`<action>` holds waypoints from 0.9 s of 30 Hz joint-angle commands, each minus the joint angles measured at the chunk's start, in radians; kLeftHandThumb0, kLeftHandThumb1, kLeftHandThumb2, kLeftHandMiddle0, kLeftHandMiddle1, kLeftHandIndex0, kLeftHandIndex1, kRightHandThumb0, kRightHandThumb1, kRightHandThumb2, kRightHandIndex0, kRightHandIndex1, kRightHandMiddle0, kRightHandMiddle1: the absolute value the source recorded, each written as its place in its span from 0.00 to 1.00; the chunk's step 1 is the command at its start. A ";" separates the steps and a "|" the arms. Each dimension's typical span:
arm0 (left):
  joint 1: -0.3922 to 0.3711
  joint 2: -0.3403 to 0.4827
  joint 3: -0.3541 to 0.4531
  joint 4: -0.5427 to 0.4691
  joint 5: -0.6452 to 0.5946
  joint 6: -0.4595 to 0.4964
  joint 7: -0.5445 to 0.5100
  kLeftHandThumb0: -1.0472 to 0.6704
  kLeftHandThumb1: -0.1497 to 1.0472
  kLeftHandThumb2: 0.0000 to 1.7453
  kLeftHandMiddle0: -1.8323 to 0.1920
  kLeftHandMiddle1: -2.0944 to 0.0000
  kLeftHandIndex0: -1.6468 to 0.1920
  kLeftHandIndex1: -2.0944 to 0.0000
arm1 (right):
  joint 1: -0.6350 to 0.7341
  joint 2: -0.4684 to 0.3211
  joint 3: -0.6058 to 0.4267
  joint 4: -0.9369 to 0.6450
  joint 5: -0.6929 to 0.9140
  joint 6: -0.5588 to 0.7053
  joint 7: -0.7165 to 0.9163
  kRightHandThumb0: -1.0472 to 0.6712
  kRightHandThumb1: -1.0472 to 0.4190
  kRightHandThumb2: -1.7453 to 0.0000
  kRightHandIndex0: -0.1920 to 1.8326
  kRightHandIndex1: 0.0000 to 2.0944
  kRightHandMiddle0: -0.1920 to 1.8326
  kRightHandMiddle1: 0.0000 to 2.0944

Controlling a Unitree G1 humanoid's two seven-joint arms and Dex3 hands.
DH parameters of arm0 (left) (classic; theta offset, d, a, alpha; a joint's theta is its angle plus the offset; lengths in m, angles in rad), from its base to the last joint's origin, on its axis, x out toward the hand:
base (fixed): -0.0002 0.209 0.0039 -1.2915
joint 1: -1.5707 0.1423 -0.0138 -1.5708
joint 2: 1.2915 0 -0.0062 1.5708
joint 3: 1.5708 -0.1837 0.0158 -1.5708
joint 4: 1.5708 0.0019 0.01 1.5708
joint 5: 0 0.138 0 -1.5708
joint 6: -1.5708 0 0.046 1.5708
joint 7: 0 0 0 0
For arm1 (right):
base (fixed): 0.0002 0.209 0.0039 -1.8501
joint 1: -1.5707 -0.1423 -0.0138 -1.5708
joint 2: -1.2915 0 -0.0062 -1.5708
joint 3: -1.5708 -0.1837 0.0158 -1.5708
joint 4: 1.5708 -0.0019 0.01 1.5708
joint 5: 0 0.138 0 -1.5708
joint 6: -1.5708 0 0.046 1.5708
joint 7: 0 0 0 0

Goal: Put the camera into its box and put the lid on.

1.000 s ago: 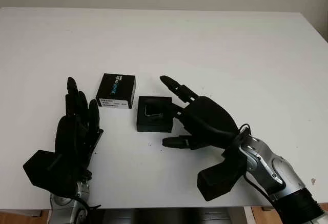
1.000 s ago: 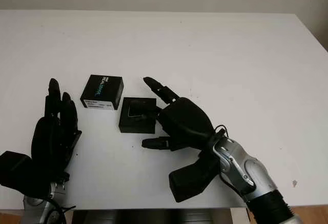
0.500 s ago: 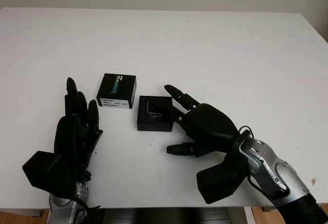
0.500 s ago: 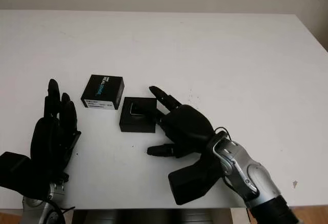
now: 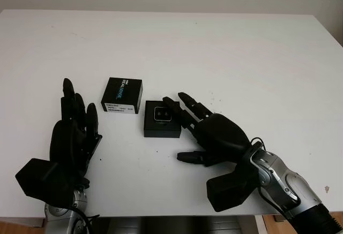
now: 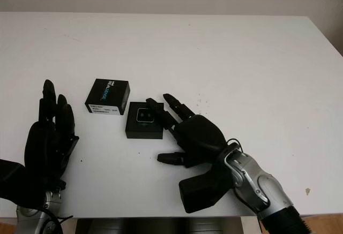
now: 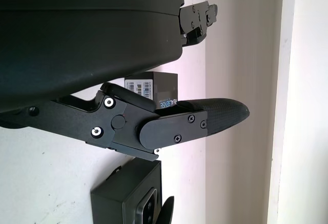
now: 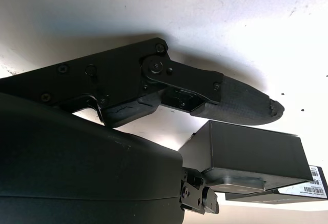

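On the white table (image 5: 225, 52), in the left eye view, an open black box (image 5: 162, 119) sits near the middle, and the camera (image 5: 162, 114) lies inside it, lens face up. At about 10 o'clock from the box, just beside it but apart, lies the black lid (image 5: 122, 95) with its printed label. The right hand (image 5: 211, 135) comes in from 5 o'clock; it holds nothing and is open, its fingers (image 5: 190, 105) reaching along the box's right side, close to its edge, though whether they touch it cannot be told. The left hand (image 5: 72, 140) stands at 8 o'clock from the box, well apart from it, open and holding nothing, its fingertips pointing up toward the far edge of the table. The right eye view gives the same layout from a little aside: the camera (image 6: 144, 115) in the box (image 6: 143, 120), the lid (image 6: 107, 97) beside it, the right hand (image 6: 195, 137) by the box, the left hand (image 6: 48, 143) off to the side. In the left wrist view, the lid (image 7: 154, 90) shows past the left hand's fingers (image 7: 205, 119), with the box (image 7: 128, 196) nearby. In the right wrist view, the box (image 8: 246, 149) lies just beyond one of the right hand's fingers (image 8: 236, 98), the camera (image 8: 236, 185) visible at its open face.
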 commanded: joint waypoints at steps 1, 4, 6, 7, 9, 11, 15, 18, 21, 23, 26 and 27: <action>0.003 0.006 0.001 -0.021 -0.002 0.000 -0.003 0.22 1.00 0.32 1.00 0.97 0.99 0.98 | 0.014 -0.012 -0.003 0.040 0.018 -0.014 -0.021 0.08 0.00 0.59 0.00 0.00 0.00 0.01; -0.008 0.014 0.003 -0.031 0.004 0.008 0.000 0.23 1.00 0.33 1.00 0.98 0.99 0.98 | 0.012 0.022 -0.028 0.063 0.097 -0.059 -0.090 0.09 0.00 0.60 0.00 0.00 0.00 0.00; -0.021 0.025 0.011 -0.033 0.004 0.009 0.000 0.22 1.00 0.32 1.00 0.98 0.99 0.98 | 0.011 0.059 -0.054 0.082 0.196 -0.103 -0.124 0.11 0.00 0.61 0.00 0.00 0.00 0.00; -0.034 0.036 0.019 -0.035 0.008 0.010 0.002 0.22 1.00 0.32 1.00 0.98 0.99 0.98 | 0.011 0.093 -0.079 0.087 0.293 -0.119 -0.120 0.12 0.00 0.62 0.00 0.00 0.00 0.00; -0.052 0.056 0.030 -0.040 0.019 0.015 0.006 0.22 1.00 0.31 0.99 0.97 0.99 0.97 | 0.010 0.138 -0.113 0.094 0.430 -0.143 -0.104 0.14 0.00 0.63 0.00 0.01 0.00 0.00; -0.078 0.085 0.048 -0.045 0.033 0.023 0.012 0.23 1.00 0.30 0.98 0.97 0.97 0.97 | 0.003 0.179 -0.148 0.099 0.547 -0.162 -0.092 0.15 0.00 0.64 0.01 0.01 0.00 0.01; -0.164 0.150 0.104 -0.034 0.044 0.036 0.027 0.27 1.00 0.20 0.89 0.95 0.91 0.95 | -0.029 0.257 -0.223 0.076 0.755 -0.124 -0.051 0.17 0.00 0.64 0.06 0.04 0.06 0.04; -0.247 0.233 0.141 0.009 0.081 0.041 0.030 0.29 1.00 0.11 0.74 0.93 0.81 0.91 | -0.077 0.308 -0.286 0.068 0.896 -0.053 -0.024 0.19 0.00 0.66 0.09 0.05 0.09 0.05; -0.306 0.336 0.147 0.083 0.144 0.013 0.003 0.28 1.00 0.06 0.67 0.94 0.74 0.90 | -0.124 0.338 -0.337 0.084 1.024 0.024 0.032 0.20 0.00 0.67 0.09 0.04 0.09 0.05; -0.347 0.412 0.144 0.140 0.152 0.003 -0.055 0.27 0.97 0.04 0.66 0.95 0.72 0.90 | -0.154 0.347 -0.369 0.102 1.084 0.068 0.063 0.19 0.00 0.67 0.08 0.04 0.08 0.04; -0.386 0.543 0.107 0.177 0.209 0.045 -0.160 0.23 0.93 0.03 0.68 0.97 0.74 0.91 | -0.176 0.350 -0.407 0.118 1.131 0.115 0.091 0.19 0.00 0.66 0.08 0.04 0.08 0.04; -0.402 0.598 0.086 0.195 0.245 0.048 -0.202 0.19 0.92 0.02 0.67 0.97 0.74 0.92 | -0.179 0.353 -0.421 0.118 1.143 0.133 0.092 0.20 0.00 0.66 0.08 0.04 0.09 0.04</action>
